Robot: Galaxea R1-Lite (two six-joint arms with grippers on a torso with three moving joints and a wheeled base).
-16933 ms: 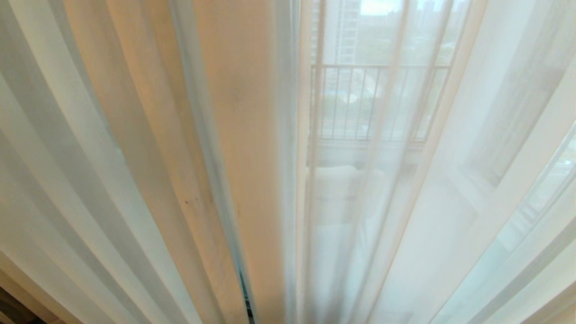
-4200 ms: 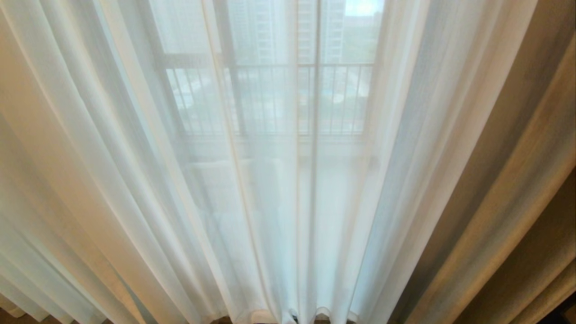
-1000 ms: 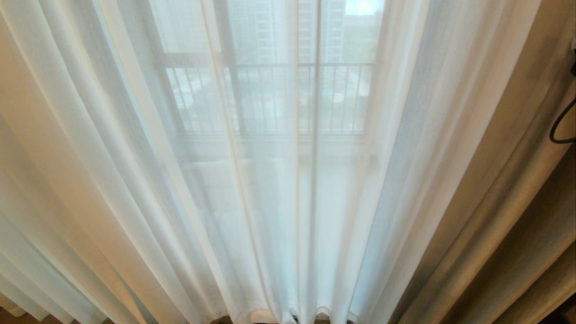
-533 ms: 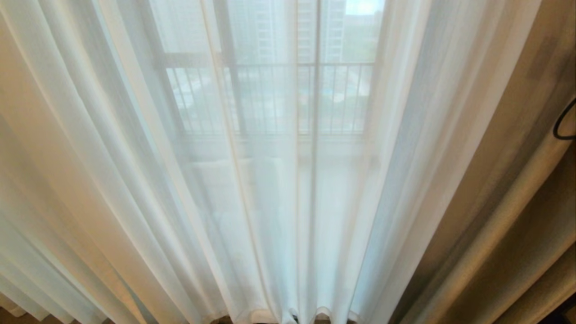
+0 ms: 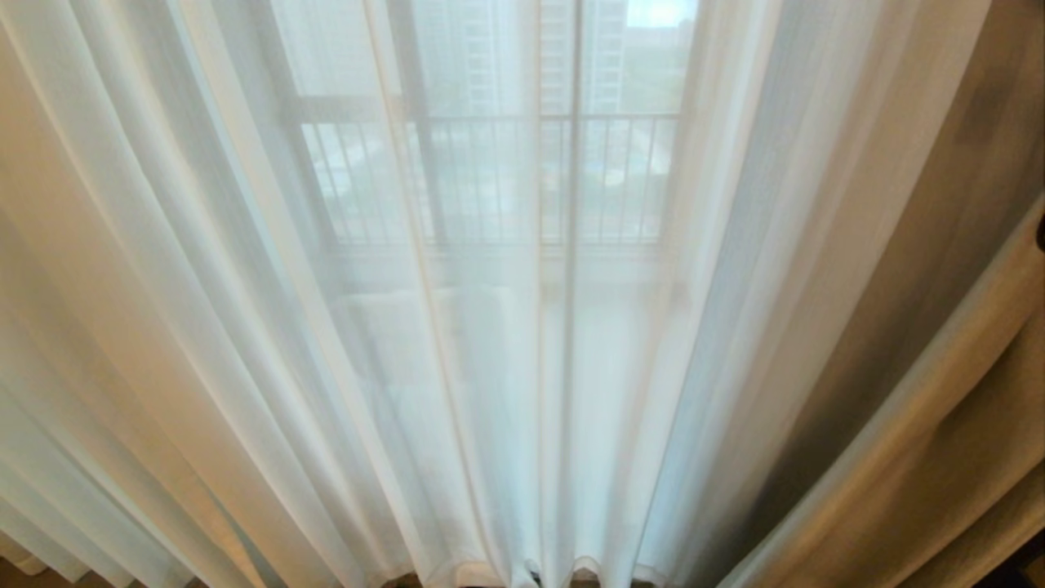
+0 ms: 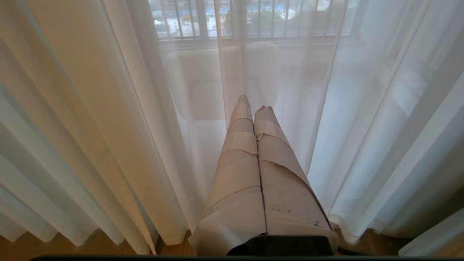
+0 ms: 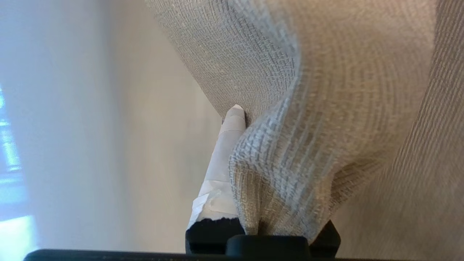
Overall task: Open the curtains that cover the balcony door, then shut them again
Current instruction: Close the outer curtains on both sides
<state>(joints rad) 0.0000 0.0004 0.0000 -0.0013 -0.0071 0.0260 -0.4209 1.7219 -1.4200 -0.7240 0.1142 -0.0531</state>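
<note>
Right gripper (image 7: 241, 119): clamped on a fold of the heavy beige drape (image 7: 308, 108); the woven cloth is bunched between the jaws, one taped finger (image 7: 221, 166) visible, the other hidden behind the fabric.
Right gripper, head view: not visible; only a dark spot at the right edge.
Left gripper (image 6: 252, 105): taped fingers pressed together, holding nothing, tips pointing at the white sheers (image 6: 326, 108); whether the tips touch them cannot be told.
Heavy drape, location: far right of the head view (image 5: 939, 367), folds running diagonally.
Sheers, location: hang across the middle (image 5: 490, 367), reaching the floor.
Balcony door (image 5: 575, 163): behind the sheers, dim dark frame lines only.
Railing bars (image 5: 490, 180): farther out, with buildings beyond.
</note>
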